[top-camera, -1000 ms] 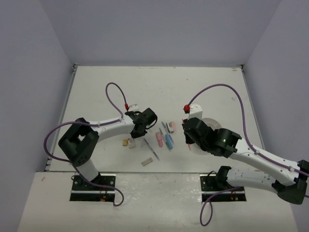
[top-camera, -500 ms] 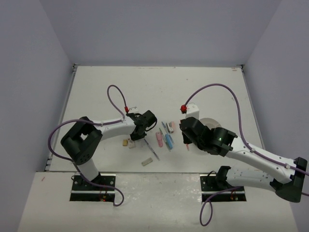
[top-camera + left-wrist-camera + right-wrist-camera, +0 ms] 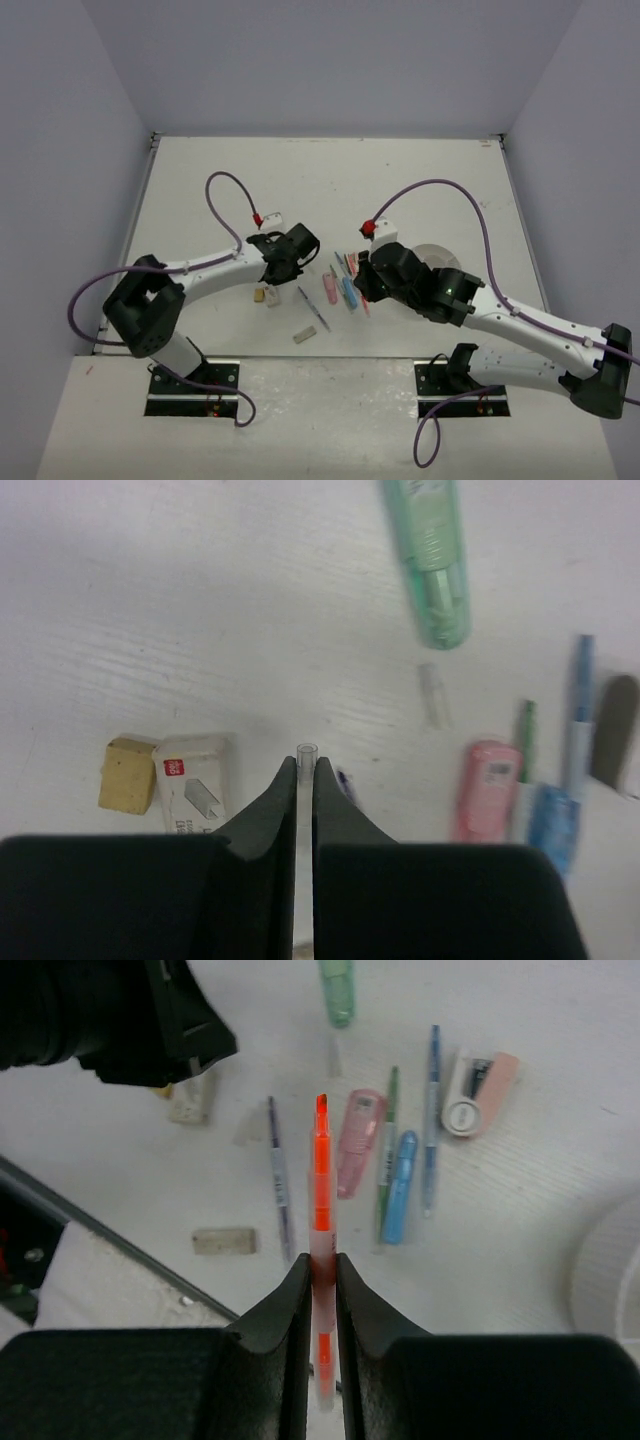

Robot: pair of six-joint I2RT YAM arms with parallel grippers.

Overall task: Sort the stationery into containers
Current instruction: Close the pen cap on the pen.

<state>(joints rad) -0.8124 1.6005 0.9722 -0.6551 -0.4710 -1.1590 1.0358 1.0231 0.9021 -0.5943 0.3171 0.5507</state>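
Most stationery lies loose on the table (image 3: 200,190). I see nothing in the white organizer (image 3: 441,253), though the right arm hides much of it, so I judge sorting barely begun. The left gripper (image 3: 305,772) hangs low, jaws pinched on a thin clear tube (image 3: 306,752). A tan block (image 3: 126,773) and staple box (image 3: 193,785) lie at its nine o'clock, a green piece (image 3: 435,570) at one o'clock, and a pink piece (image 3: 487,790) at three o'clock. The right gripper (image 3: 320,1265) is clamped on an orange highlighter (image 3: 320,1160), tip toward twelve o'clock, with the organizer at its three o'clock.

loose stationery (image 3: 349,291) — white organizer (image 3: 432,251) nearby
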